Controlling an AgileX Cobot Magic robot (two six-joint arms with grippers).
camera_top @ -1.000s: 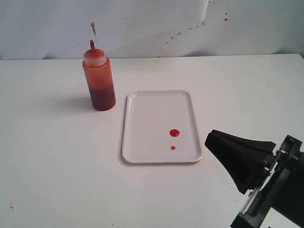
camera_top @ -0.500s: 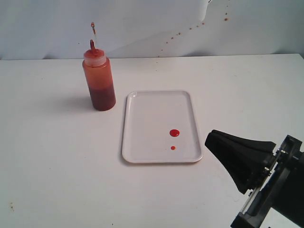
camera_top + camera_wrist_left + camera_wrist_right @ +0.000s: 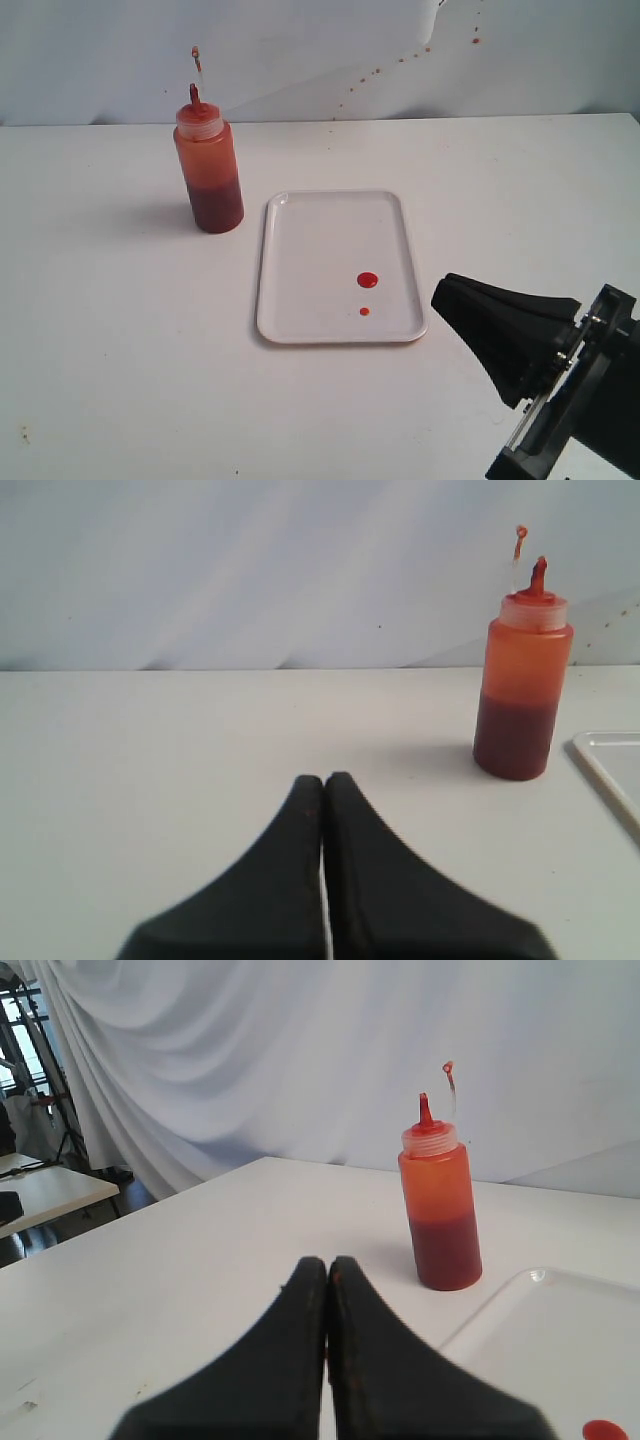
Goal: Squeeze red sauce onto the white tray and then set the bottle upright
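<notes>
On the table (image 3: 120,330) the bottle (image 3: 209,175) stands upright, nozzle (image 3: 195,96) pointing up.

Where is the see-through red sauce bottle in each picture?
Exterior view: the translucent orange-red plastic squeeze bottle stands upright at upper left, beside the flat white plastic tray.
Left wrist view: the bottle stands beside the tray's corner.
Right wrist view: the bottle stands just beyond the tray's rim.
Shared landmark: the tray.

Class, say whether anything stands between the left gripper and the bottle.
Nothing visible does: only bare table lies between the shut left gripper and the upright bottle; the tray lies off to one side.
</notes>
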